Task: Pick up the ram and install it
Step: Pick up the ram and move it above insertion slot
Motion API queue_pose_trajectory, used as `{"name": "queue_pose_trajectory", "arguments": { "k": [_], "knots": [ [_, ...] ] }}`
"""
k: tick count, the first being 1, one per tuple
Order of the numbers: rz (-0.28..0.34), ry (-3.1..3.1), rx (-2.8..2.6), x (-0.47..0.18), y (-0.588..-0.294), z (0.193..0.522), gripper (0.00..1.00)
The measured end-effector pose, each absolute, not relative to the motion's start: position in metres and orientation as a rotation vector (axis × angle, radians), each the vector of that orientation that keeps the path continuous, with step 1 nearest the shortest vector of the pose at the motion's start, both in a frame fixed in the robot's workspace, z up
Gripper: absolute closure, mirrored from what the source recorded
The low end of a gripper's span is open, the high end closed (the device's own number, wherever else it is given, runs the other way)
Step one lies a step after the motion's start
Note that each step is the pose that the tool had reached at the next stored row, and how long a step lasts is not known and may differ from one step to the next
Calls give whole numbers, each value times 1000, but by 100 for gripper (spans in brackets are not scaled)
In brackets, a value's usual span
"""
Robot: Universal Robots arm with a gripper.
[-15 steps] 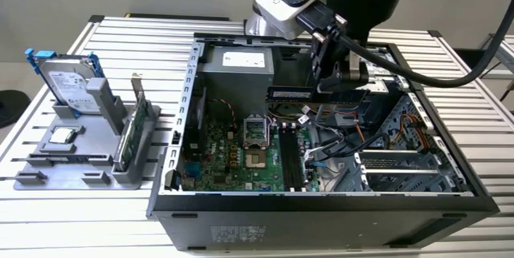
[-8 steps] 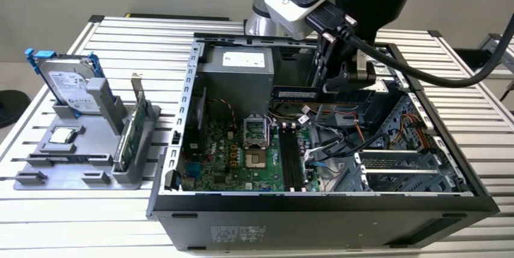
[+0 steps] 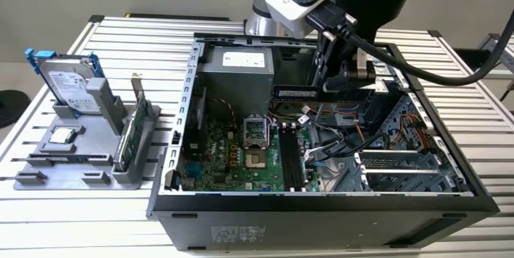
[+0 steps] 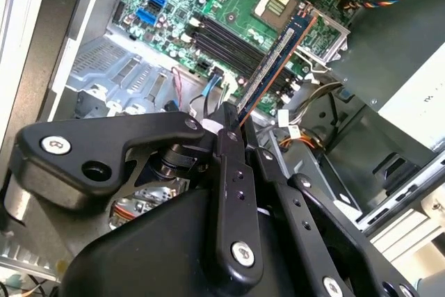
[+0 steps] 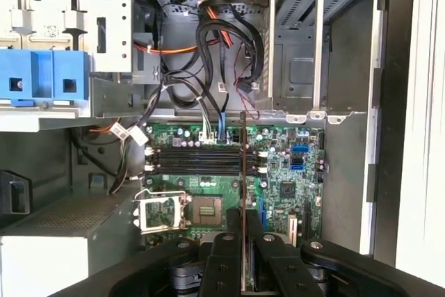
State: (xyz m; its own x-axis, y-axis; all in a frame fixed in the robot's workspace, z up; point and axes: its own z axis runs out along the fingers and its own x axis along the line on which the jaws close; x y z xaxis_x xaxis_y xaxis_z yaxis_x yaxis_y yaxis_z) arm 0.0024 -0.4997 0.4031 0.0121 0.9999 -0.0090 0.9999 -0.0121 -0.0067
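Gripper (image 4: 240,126) w/ ram (image 4: 278,53) over case (image 3: 321,201) — slatted table (image 3: 80,225).

End effector (image 4: 233,129) clamped on ram (image 4: 275,59), held above green motherboard (image 4: 233,1)

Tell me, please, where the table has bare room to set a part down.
Bare table lies in front of the grey holder, toward the camera, and on the exterior view's right of the case. Inside it is crowded: cables lie near the gripper holding the ram.
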Motion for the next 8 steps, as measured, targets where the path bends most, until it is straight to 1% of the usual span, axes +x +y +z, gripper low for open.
{"name": "queue_pose_trajectory", "arguments": {
  "k": [8],
  "knots": [
    [-17, 2206, 2234, 2, -493, 403, 100]
  ]
}}
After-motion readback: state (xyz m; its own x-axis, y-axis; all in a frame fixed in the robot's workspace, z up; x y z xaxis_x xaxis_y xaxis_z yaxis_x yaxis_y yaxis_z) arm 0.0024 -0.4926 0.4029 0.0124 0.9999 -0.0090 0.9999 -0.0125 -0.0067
